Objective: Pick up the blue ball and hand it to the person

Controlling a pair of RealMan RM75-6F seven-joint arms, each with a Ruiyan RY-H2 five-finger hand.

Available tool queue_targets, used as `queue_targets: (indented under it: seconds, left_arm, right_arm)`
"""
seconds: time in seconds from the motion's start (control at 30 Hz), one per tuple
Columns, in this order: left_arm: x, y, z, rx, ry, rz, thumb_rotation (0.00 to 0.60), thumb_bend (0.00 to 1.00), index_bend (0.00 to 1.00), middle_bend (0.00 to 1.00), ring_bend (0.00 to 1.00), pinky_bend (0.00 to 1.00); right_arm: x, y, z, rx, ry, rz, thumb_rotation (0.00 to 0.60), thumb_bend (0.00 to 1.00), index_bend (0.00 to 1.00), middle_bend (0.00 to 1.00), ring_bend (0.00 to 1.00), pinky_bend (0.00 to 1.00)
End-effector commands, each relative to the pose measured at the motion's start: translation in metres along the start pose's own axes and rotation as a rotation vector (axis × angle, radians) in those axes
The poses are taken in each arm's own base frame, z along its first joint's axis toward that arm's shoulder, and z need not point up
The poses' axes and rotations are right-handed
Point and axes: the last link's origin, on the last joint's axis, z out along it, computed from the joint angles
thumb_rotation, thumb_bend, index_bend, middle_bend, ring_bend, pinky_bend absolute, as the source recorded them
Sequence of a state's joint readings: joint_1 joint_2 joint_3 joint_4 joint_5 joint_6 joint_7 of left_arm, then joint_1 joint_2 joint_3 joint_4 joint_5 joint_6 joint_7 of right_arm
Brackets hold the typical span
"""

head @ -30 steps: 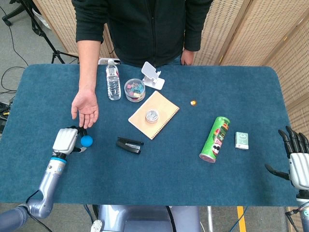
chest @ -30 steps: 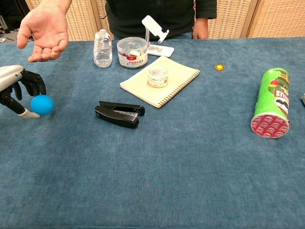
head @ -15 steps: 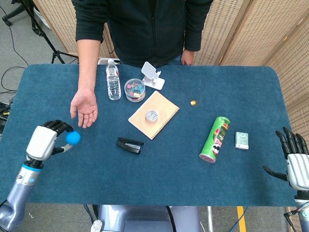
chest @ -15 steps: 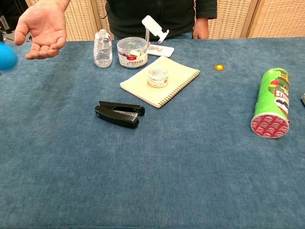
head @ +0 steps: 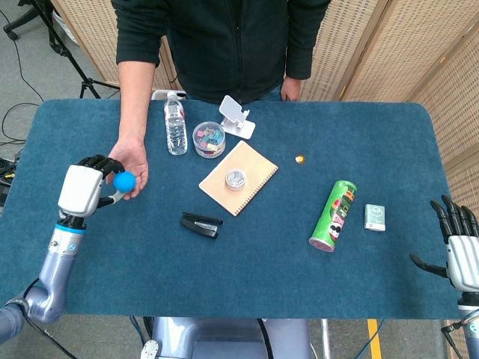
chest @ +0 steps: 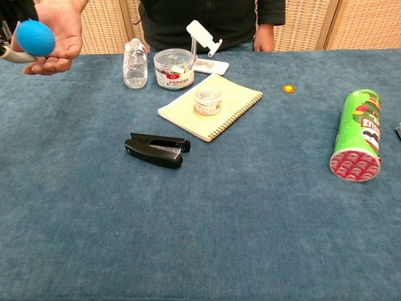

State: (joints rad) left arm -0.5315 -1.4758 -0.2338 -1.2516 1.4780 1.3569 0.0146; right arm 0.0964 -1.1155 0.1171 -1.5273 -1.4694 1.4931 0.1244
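My left hand (head: 84,188) holds the blue ball (head: 123,181) in its fingers, lifted off the table at the left. The ball sits right over the person's open palm (head: 135,166); in the chest view the blue ball (chest: 35,37) covers the middle of the person's palm (chest: 62,31), and only black fingers and the thumb tip of my left hand (chest: 12,55) show at the frame's left edge. Whether the ball touches the palm I cannot tell. My right hand (head: 458,243) hovers at the table's far right edge, fingers spread, holding nothing.
A black stapler (head: 200,224) lies near the middle left. A water bottle (head: 175,124), a jar of clips (head: 209,139), a white phone stand (head: 237,118), a notebook (head: 247,183) with a small jar on it, a green chips can (head: 334,215) and a small box (head: 375,217) lie further off.
My left hand carried the blue ball up off the table and forward to the person's waiting palm. The right hand barely shifted.
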Motion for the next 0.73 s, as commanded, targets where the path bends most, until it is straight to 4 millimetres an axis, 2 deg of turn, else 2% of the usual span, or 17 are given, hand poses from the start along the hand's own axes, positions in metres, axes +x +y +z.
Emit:
queue_targets:
  seconds: [0.03, 0.1, 0.27, 0.37, 0.47, 0.57, 0.63, 0.73]
  left_arm:
    - [-0.003, 0.002, 0.003, 0.015, -0.04, -0.051, 0.6, 0.01, 0.18, 0.04, 0.02, 0.14]
    - [0.003, 0.003, 0.002, 0.008, -0.014, -0.075, 0.6, 0.0, 0.02, 0.0, 0.0, 0.03]
    - [0.024, -0.005, -0.012, 0.002, 0.064, -0.13, 0.6, 0.0, 0.0, 0.0, 0.0, 0.0]
    - [0.038, -0.018, -0.035, 0.03, 0.087, -0.153, 0.6, 0.0, 0.0, 0.0, 0.0, 0.0]
    - [0.046, -0.04, -0.07, 0.11, 0.068, -0.166, 0.6, 0.0, 0.0, 0.0, 0.0, 0.0]
    - [0.048, -0.061, -0.106, 0.223, 0.017, -0.156, 0.6, 0.0, 0.0, 0.0, 0.0, 0.0]
    - [0.049, -0.08, -0.134, 0.327, -0.028, -0.086, 0.6, 0.0, 0.0, 0.0, 0.0, 0.0]
    - [0.048, -0.09, -0.154, 0.396, -0.09, -0.085, 0.6, 0.0, 0.0, 0.0, 0.0, 0.0]
  right_arm:
    - [0.0, 0.0, 0.0, -0.001, -0.001, 0.0, 0.6, 0.0, 0.0, 0.0, 0.0, 0.0]
    - [-0.001, 0.0, 0.001, -0.002, -0.003, 0.0, 0.6, 0.0, 0.0, 0.0, 0.0, 0.0]
    - [-0.002, -0.001, 0.0, 0.002, -0.01, 0.0, 0.6, 0.0, 0.0, 0.0, 0.0, 0.0]
    - [-0.002, -0.003, -0.001, 0.009, -0.011, 0.0, 0.6, 0.0, 0.0, 0.0, 0.0, 0.0]
    - [-0.001, -0.004, -0.002, 0.015, -0.008, 0.0, 0.6, 0.0, 0.0, 0.0, 0.0, 0.0]
    - [0.0, -0.005, -0.003, 0.019, -0.002, -0.001, 0.6, 0.0, 0.0, 0.0, 0.0, 0.0]
    - [0.0, -0.006, -0.003, 0.025, 0.003, 0.002, 0.6, 0.0, 0.0, 0.0, 0.0, 0.0]
    - [0.0, -0.007, -0.005, 0.033, 0.004, 0.0, 0.6, 0.0, 0.0, 0.0, 0.0, 0.0]
